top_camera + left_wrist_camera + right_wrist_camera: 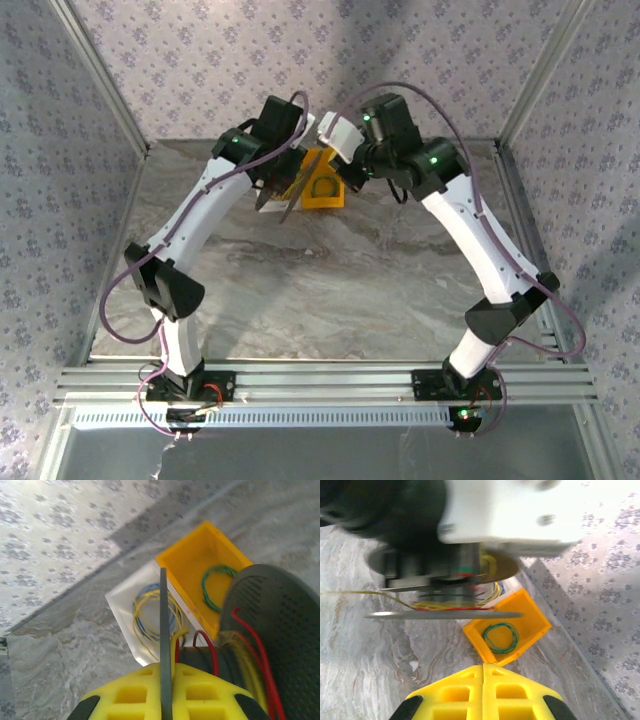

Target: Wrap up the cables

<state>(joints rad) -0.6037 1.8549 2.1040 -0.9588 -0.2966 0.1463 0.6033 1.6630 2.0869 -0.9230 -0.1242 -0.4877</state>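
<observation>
The left pincer [166,681] clamped the spool [280,610] by its flange with some cable [250,672] wound beside it, loose coils [136,622] beyond its tips apparently awaited wrapping, and the right pincer [483,687] sat closed.

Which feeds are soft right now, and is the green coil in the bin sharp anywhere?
Right wrist: the spool and white housing above it are smeared, while the green coil in the yellow bin is crisp. Left wrist: spool soft up close, coil readable. Top external: sharp throughout.
</observation>
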